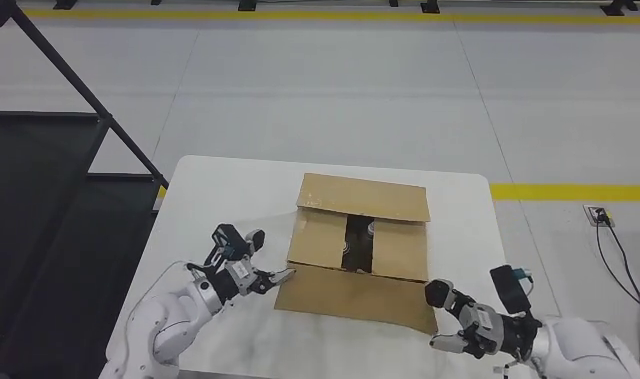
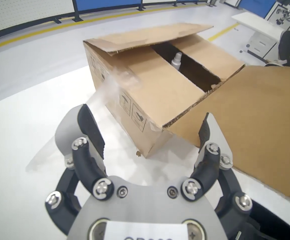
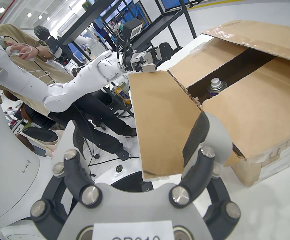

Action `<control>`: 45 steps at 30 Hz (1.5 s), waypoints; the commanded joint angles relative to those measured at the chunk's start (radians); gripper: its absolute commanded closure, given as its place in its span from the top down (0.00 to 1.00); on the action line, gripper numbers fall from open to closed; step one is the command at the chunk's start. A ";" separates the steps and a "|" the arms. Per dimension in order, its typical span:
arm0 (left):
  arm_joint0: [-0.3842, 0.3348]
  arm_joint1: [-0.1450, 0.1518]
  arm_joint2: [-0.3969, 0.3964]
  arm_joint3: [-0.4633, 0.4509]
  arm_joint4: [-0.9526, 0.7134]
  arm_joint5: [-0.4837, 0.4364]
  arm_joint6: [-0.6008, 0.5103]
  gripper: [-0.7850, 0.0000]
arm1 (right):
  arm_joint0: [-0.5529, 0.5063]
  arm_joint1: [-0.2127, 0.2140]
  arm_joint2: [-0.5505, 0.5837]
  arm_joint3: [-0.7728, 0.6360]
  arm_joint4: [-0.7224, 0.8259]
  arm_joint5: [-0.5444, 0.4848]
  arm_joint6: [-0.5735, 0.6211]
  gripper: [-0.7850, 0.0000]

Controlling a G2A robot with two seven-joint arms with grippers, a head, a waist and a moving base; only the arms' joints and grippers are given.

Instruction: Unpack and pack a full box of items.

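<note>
Box (image 1: pixel 330 241) mid-table (image 1: pixel 220 199), top half open, spray can (image 3: pixel 216 84) showing in the slot. Its near flap (image 1: pixel 345 299) lies folded out toward the table's near edge. Left gripper (image 1: pixel 272 261) spread, just beside flap's left corner. Right gripper (image 1: pixel 440 319) spread at flap's right corner.

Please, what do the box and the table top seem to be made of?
The box is brown corrugated cardboard, matt; its torn flap edges show the fluted layer. The table top is smooth, white and faintly reflective, perhaps laminate or painted board; the look leaves that open.
</note>
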 commanded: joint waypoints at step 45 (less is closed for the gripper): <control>-0.007 0.020 0.072 0.020 0.072 0.016 -0.012 1.00 | 0.537 -0.074 -0.389 0.391 0.435 0.814 -0.175 1.00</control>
